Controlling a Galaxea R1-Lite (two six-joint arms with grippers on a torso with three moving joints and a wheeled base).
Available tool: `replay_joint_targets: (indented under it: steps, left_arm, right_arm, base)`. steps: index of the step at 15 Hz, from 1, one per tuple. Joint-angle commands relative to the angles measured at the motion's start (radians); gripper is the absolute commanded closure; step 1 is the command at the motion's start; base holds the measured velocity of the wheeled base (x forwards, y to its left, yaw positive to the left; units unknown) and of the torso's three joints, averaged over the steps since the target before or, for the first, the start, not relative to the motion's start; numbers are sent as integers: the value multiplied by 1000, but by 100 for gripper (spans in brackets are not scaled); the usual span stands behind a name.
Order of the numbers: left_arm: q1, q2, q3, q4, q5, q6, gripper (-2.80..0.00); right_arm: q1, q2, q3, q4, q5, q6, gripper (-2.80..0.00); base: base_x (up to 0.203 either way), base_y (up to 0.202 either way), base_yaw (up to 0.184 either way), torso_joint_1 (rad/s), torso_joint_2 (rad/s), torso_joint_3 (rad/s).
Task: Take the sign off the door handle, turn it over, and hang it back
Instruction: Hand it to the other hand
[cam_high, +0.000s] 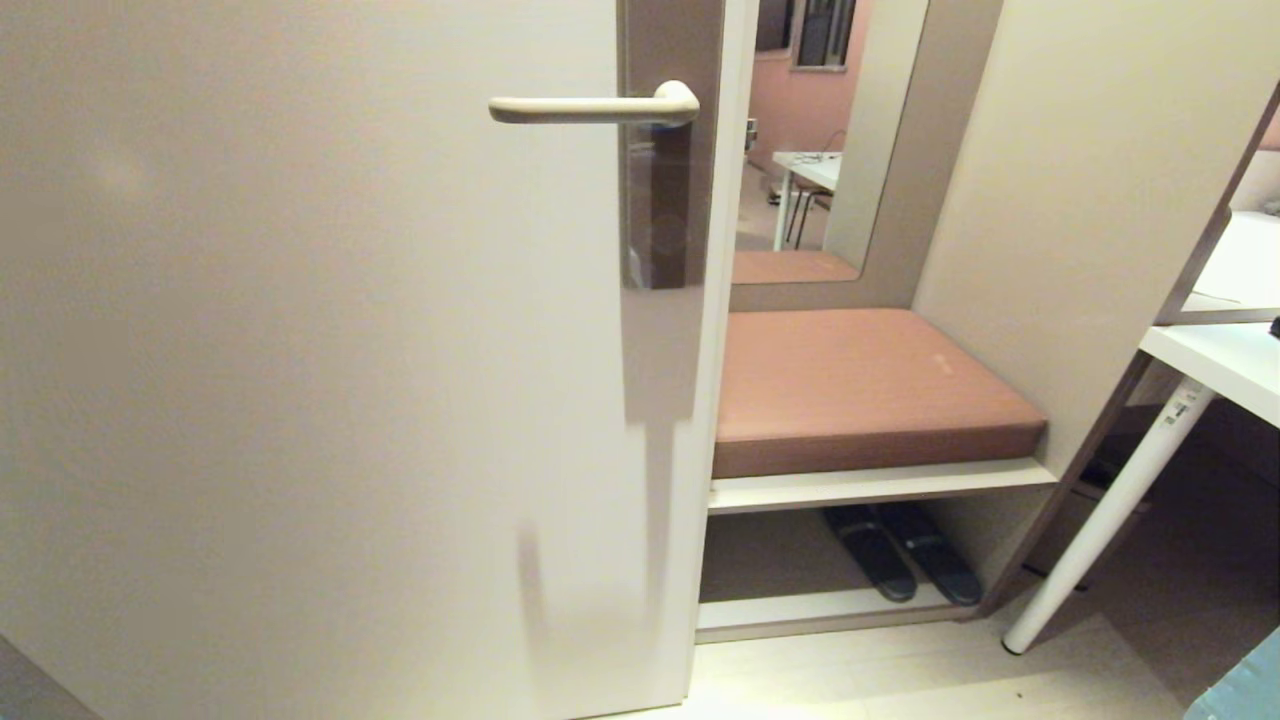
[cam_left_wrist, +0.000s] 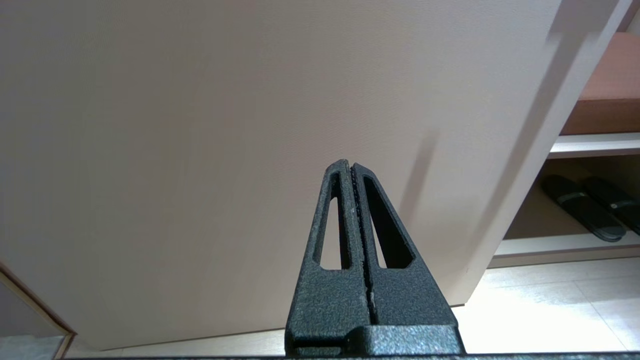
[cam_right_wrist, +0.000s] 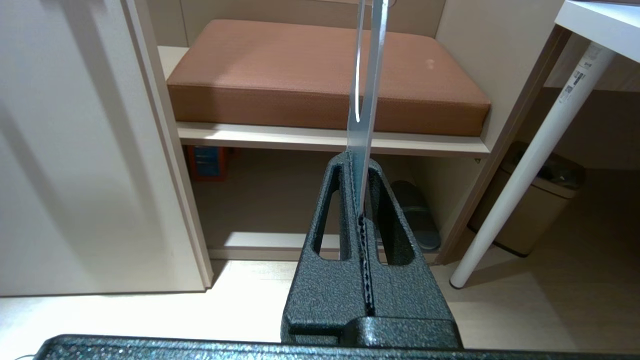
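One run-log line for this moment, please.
door handle: bare | sign: edge-on, clamped in right end effector | left end effector: shut, empty, facing door | both out of head view

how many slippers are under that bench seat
2. Both dark slippers lie side by side on the lower shelf under the cushioned bench: one nearer the door, the other beside it, nearer the side wall. More could be hidden behind the door.

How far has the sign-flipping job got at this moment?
Done: the door handle is bare, so the sign is off it. In hand: the right claw is shut on the sign's lower end, seen edge-on, so which face is turned where cannot be told. The left claw is shut and empty, low by the door. Left: hanging the sign back on the handle.
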Motion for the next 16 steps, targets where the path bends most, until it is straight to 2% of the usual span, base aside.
replay_joint_targets:
  steps: [1, 7, 16]
  left_arm:
    - [0, 0, 0, -1, 0, -1, 0]
    - [0, 0, 0, -1, 0, -1, 0]
    - [0, 0, 0, 0, 2, -4, 0]
  right_arm:
    - [0, 1, 0, 0, 1, -1, 0]
    - [0, 0, 0, 0, 1, -1, 0]
    - [0, 0, 0, 0, 1, 1, 0]
  base:
    - [0, 0, 0, 0, 0, 0]
    - [1, -31, 2, 2, 1, 0]
    - [0, -186, 0, 1, 1, 2]
